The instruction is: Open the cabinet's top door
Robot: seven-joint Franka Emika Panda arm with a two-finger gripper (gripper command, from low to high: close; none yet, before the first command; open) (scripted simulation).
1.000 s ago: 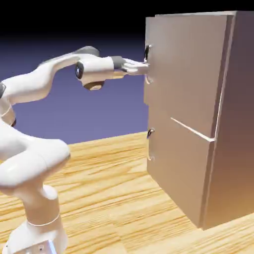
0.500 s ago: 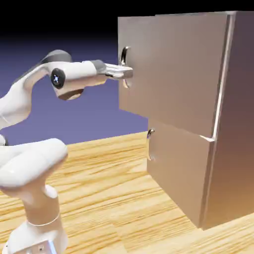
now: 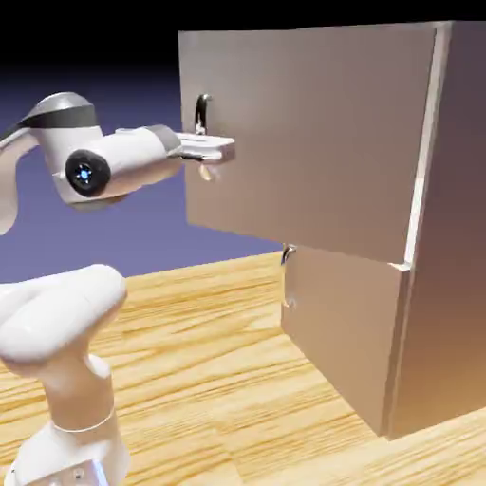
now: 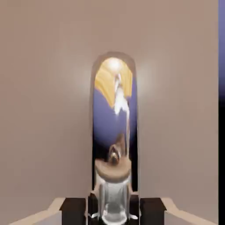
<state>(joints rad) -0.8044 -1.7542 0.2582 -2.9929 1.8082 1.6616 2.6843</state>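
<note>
My end effector (image 3: pixel 211 150) is pinching the handle (image 3: pixel 201 112) of the top door (image 3: pixel 304 133), which is right in front of it. The door has swung out a lot more than a moment ago, so the cabinet (image 3: pixel 446 237) is opening well.

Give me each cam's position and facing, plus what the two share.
Exterior view: fixed beside the robot, looking across the table at the cabinet; shows the white arm reaching right, gripper at the top door.
Hand view: on the hand, looking along the gripper straight at the top door's face; only the fingertips show at the bottom edge.
Shared: the shiny handle between the fingers, and the door panel.
</note>
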